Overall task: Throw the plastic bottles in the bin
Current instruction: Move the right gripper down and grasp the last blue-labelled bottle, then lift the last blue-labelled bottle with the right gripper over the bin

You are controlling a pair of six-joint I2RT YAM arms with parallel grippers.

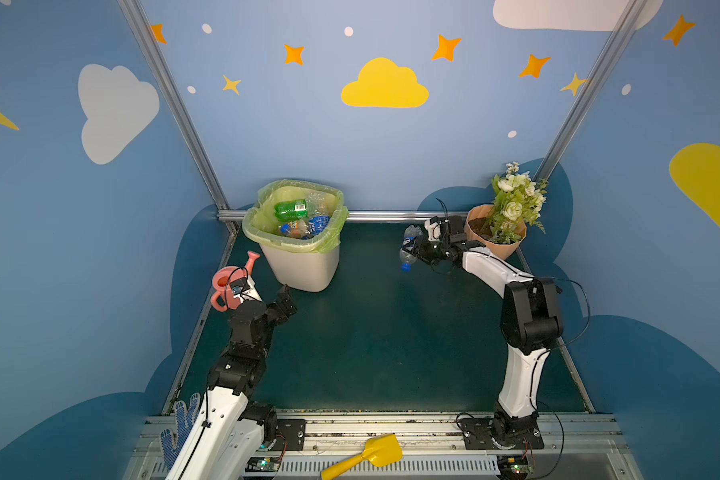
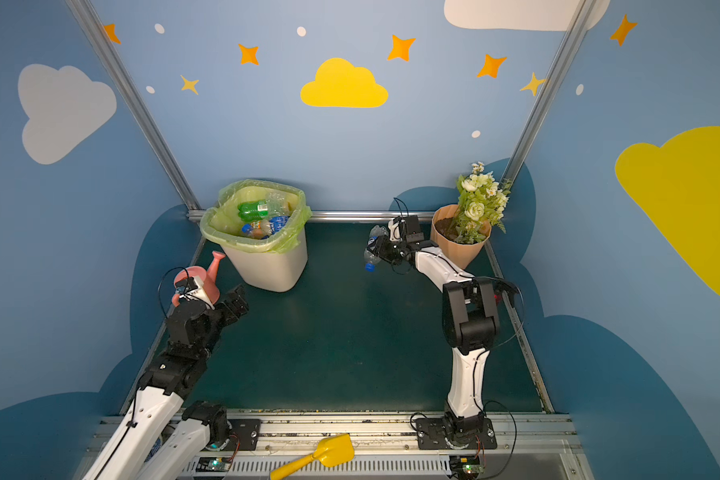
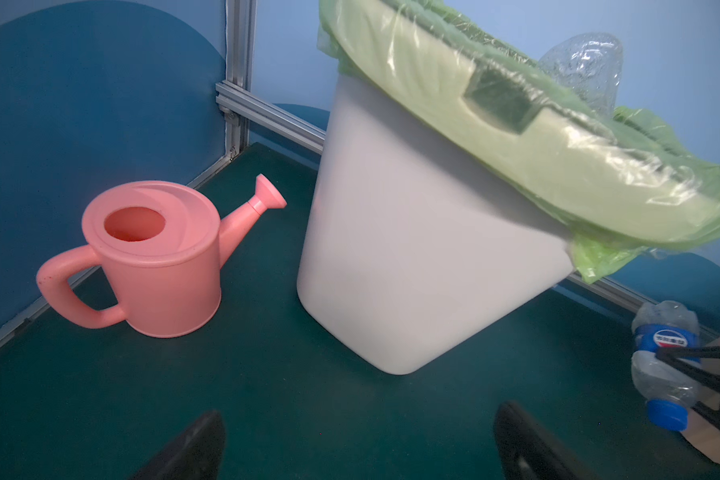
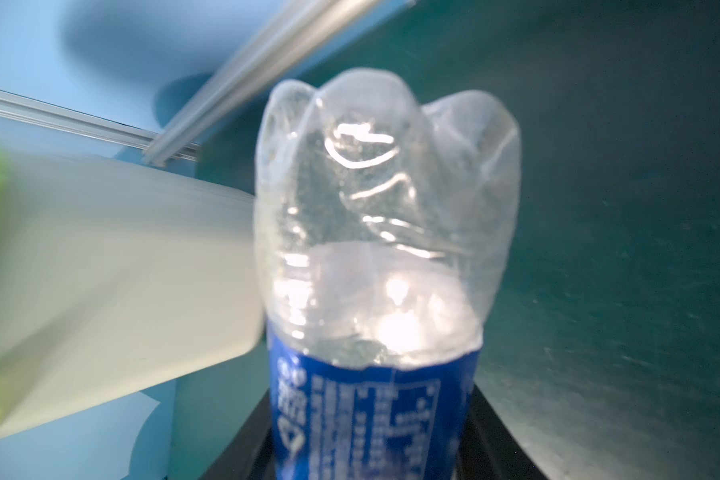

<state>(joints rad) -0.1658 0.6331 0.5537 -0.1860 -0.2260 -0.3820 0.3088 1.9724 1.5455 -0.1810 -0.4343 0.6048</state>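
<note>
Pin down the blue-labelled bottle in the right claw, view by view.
Top view: blue-labelled bottle right of centre, beside the flowerpot.
Top view: same spot.
Left wrist: at the frame's edge, past the bin.
Right wrist: close up, filling the middle, blurred.
Shared landmark: the white bin, in all four.

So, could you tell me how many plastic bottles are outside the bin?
1: a blue-labelled bottle held by the right gripper, near the flowerpot; others could be hidden.

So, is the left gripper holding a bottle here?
No, the left gripper is open and empty, facing the bin; the blue-labelled bottle is in the right gripper.
</note>
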